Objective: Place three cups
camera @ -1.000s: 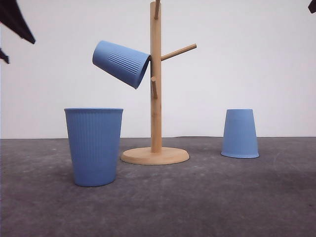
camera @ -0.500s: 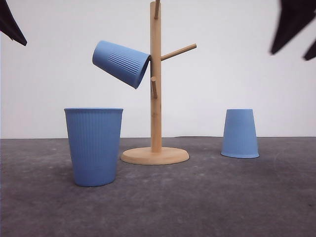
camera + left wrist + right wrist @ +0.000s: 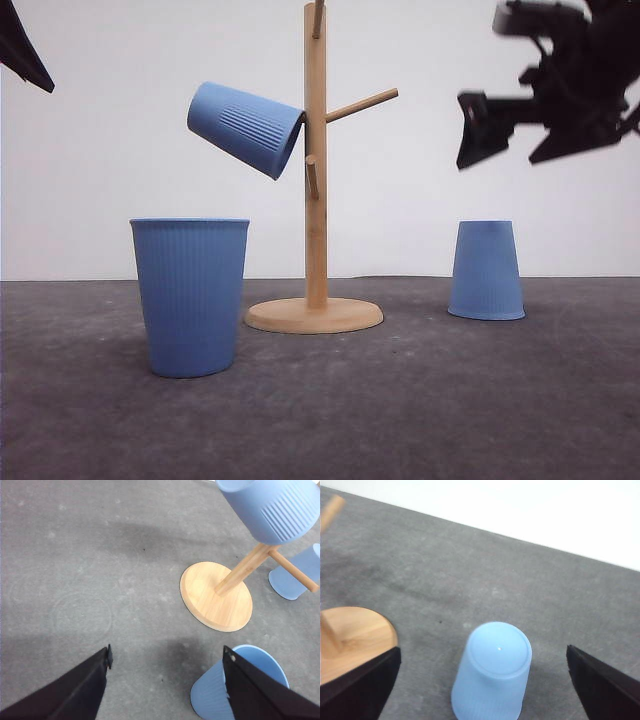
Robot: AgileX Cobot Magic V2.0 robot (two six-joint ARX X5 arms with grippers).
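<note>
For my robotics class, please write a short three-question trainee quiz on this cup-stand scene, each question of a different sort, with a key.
1. True or false: the light-blue ribbed plastic cup hanging on the wooden peg stand rests mouth-first against the post of the tall wooden peg stand with the round base.
2. How does the light-blue cup on the right of the grey table stand? A. mouth up B. upside down C. on its side
3. Fill in: the light-blue upright cup nearest the camera stands to the ____ of the stand in the front view.

Key: 1 true; 2 B; 3 left. The right gripper is open above the inverted cup.
</note>
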